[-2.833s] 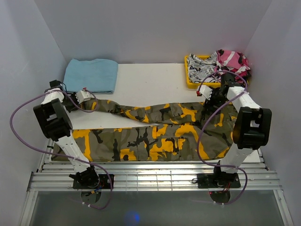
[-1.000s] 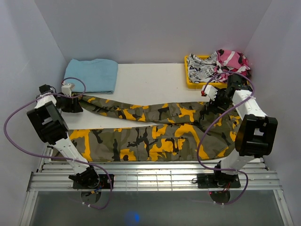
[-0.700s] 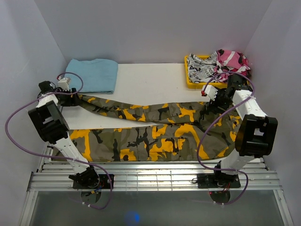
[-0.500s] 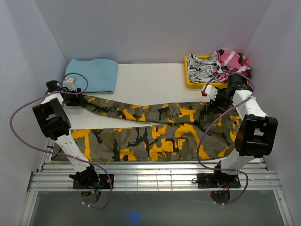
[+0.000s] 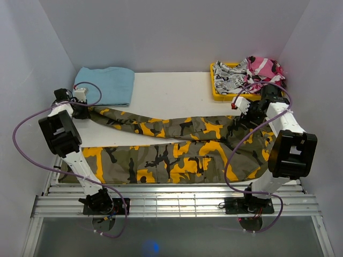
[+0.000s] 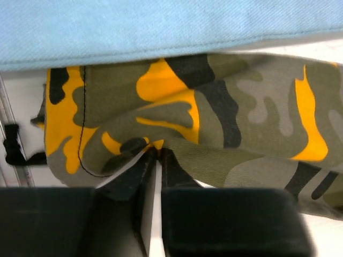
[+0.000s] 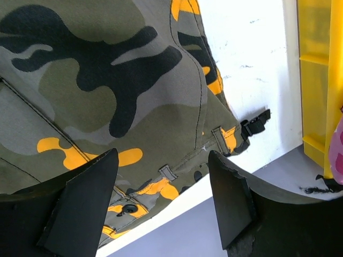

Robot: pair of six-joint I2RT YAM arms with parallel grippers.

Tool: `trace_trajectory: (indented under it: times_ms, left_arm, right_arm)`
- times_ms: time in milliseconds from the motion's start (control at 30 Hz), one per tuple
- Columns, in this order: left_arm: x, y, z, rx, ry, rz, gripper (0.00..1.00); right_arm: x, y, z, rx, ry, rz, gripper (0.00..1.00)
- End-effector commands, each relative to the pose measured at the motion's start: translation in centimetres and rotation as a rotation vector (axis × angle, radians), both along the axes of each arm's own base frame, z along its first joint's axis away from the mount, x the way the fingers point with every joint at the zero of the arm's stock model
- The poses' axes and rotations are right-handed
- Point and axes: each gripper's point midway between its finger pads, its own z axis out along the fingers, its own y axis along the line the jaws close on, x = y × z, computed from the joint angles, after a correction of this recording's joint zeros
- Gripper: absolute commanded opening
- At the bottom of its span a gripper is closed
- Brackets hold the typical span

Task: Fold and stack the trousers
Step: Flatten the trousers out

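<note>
The camouflage trousers [image 5: 171, 155] lie spread across the white table [image 5: 171, 91], waist at the right. One leg lies along the front edge. The other leg is stretched out to the far left. My left gripper [image 5: 84, 111] is shut on the cuff end of that stretched leg, right beside the blue cloth. In the left wrist view the gripper [image 6: 154, 154] pinches a fold of the trousers [image 6: 214, 118]. My right gripper [image 5: 247, 115] is open and empty, just above the waistband. In the right wrist view the gripper [image 7: 161, 195] hangs over the belt loops and button of the trousers [image 7: 107, 91].
A folded light blue cloth [image 5: 104, 85] lies at the back left; it also shows in the left wrist view [image 6: 161, 27]. A yellow tray [image 5: 213, 80] at the back right holds a black-and-white garment [image 5: 228, 80] and a pink camouflage garment [image 5: 265, 68]. Walls close both sides.
My left gripper has pulled the leg's cuff slightly back toward the blue cloth, straightening that leg. My right gripper has shifted right, over the waistband.
</note>
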Motion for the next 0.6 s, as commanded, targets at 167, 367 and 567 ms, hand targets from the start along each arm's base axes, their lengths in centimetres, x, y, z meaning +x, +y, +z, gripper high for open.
trace_trajectory:
  times_ms: [167, 367, 567]
  left_arm:
    - [-8.3, 0.0, 3.3, 0.129, 0.219, -0.090, 0.00]
    - [-11.4, 0.6, 9.9, 0.220, 0.184, -0.104, 0.00]
    - [-13.7, 0.9, 17.7, 0.315, 0.101, -0.075, 0.00]
  right_arm:
    - [-0.1, -2.1, -1.5, -0.034, -0.017, -0.022, 0.73]
    - [-0.5, -2.4, -1.0, -0.022, -0.038, -0.030, 0.72]
    - [-1.0, -2.7, 1.0, -0.007, -0.100, -0.020, 0.72]
